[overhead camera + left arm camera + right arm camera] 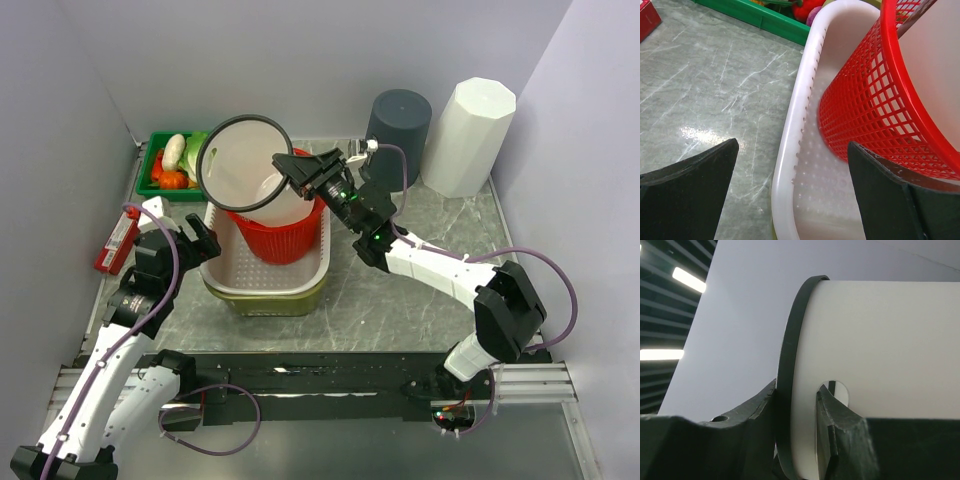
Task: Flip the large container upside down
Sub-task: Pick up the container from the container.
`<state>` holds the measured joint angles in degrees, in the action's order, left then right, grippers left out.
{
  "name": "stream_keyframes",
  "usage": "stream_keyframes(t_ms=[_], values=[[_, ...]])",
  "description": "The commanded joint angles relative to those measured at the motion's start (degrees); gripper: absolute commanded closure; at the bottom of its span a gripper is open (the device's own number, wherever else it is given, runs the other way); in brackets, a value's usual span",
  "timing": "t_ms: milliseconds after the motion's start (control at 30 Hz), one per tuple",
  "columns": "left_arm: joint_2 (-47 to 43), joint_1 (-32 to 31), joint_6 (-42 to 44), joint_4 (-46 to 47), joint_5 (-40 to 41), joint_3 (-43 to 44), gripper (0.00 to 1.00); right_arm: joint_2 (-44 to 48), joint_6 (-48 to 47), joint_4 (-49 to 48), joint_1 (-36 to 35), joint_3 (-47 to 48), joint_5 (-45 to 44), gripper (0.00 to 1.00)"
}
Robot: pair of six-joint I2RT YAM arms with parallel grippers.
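Observation:
The large container (pixel 243 168) is a white bucket with a dark rim. It hangs tilted, mouth toward the camera, above a red mesh basket (pixel 280 236). My right gripper (pixel 292 170) is shut on its rim, one finger outside and one inside by a handle hole. In the right wrist view the container's wall (pixel 880 340) fills the right part of the frame, pinched by the gripper (pixel 797 390). My left gripper (pixel 205 240) is open and empty. In the left wrist view, that gripper (pixel 792 145) straddles the left rim of the white perforated basket (pixel 790 165) beside the red basket (pixel 865 100).
The white basket (pixel 312 272) sits on an olive tray (pixel 270 302). A green tray of vegetables (pixel 158 187) is at back left, a red box (pixel 118 243) on the left. A dark grey container (pixel 398 125) and a tall white faceted container (pixel 468 135) stand at back right.

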<state>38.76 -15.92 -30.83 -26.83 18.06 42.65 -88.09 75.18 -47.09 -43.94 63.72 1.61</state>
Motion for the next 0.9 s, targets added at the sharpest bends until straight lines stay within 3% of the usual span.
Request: stream_keyframes(t_ms=[0, 500, 867], values=[[-0.36, 0.19, -0.11, 2.04, 1.1, 0.24, 0.04, 2.93, -3.19, -7.14, 0.79, 5.09, 1.12, 0.82], [-0.44, 0.19, -0.11, 2.05, 1.18, 0.24, 0.04, 6.7, -10.66, -4.68, 0.79, 7.56, 2.96, 0.83], [-0.18, 0.19, -0.02, 2.22, 1.01, 0.24, 0.04, 14.79, -22.7, 1.65, 0.79, 5.71, -0.81, 0.83]])
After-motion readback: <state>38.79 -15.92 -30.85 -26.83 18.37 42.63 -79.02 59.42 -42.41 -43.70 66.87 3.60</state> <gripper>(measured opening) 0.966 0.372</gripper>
